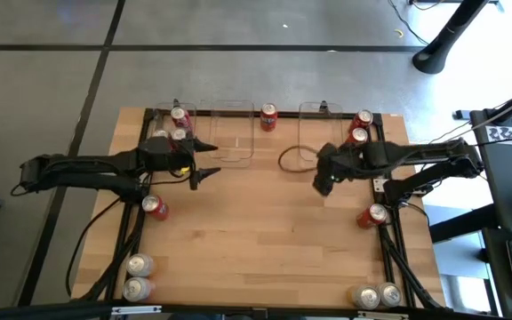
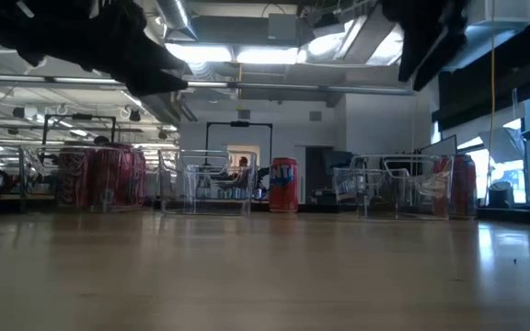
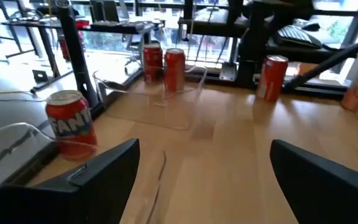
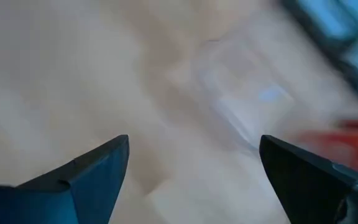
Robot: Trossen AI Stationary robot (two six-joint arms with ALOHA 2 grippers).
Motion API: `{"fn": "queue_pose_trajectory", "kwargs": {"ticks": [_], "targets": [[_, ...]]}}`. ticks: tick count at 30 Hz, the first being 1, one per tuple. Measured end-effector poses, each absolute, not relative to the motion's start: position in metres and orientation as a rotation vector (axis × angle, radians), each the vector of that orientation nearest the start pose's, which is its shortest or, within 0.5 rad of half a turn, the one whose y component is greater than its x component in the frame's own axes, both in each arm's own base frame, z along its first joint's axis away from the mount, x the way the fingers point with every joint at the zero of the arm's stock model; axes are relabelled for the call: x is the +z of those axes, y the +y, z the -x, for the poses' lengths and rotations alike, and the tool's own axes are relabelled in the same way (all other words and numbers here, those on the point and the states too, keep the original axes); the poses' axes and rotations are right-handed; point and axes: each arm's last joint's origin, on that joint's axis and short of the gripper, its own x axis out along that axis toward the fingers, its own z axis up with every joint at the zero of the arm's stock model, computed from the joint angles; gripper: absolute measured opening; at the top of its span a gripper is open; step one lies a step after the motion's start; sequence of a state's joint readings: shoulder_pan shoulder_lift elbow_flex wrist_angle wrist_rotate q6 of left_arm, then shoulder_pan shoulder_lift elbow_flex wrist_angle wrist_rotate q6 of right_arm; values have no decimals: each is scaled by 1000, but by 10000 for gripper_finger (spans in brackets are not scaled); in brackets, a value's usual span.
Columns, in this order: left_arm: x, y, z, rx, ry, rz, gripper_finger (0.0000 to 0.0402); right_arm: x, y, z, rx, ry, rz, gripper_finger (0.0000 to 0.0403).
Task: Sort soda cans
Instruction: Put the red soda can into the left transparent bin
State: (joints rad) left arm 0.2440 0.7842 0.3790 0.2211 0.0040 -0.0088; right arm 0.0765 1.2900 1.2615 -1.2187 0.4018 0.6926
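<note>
Several soda cans stand on the wooden table. Some stand in the clear left bin [image 1: 169, 126], two beside the right bin [image 1: 360, 127], and one red can [image 1: 268, 116] stands upright between the middle bin [image 1: 229, 133] and the right bin. Loose cans: one red [image 1: 155, 207], one red [image 1: 373, 215], and silver-topped pairs at the near corners [image 1: 138, 276] [image 1: 376, 296]. My left gripper [image 1: 213, 160] [image 3: 204, 174] hovers open in front of the middle bin, holding nothing. My right gripper [image 1: 323, 182] [image 4: 194, 168] hovers open over bare wood near the right bin.
Three clear bins line the far edge. A dark cable loop [image 1: 289, 158] sticks out from my right arm. In the left wrist view, the red can [image 3: 72, 124] is close and the loose can [image 3: 272, 78] farther off. Bare wood spans the table's middle [image 1: 265, 231].
</note>
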Motion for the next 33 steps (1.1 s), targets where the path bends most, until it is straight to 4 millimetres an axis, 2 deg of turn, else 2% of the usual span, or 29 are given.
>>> {"fn": "queue_pose_trajectory", "kwargs": {"ticks": [6,12,16,20,27,33], "targets": [[231,43,-173,237,178,15,349,320,-45,-214,-952,1048,-390,360],[231,43,-173,234,183,-15,349,321,-97,-199,-1109,1027,-457,360],[231,43,-173,234,183,-16,349,321,-115,-193,-1108,1045,-460,360],[231,43,-173,235,181,-11,349,323,-131,-186,-1198,1001,-433,360],[231,43,-173,235,180,-6,349,323,-173,-162,-1349,909,-573,360],[231,43,-173,236,179,-4,349,310,-211,-139,-1442,920,-686,360]]}}
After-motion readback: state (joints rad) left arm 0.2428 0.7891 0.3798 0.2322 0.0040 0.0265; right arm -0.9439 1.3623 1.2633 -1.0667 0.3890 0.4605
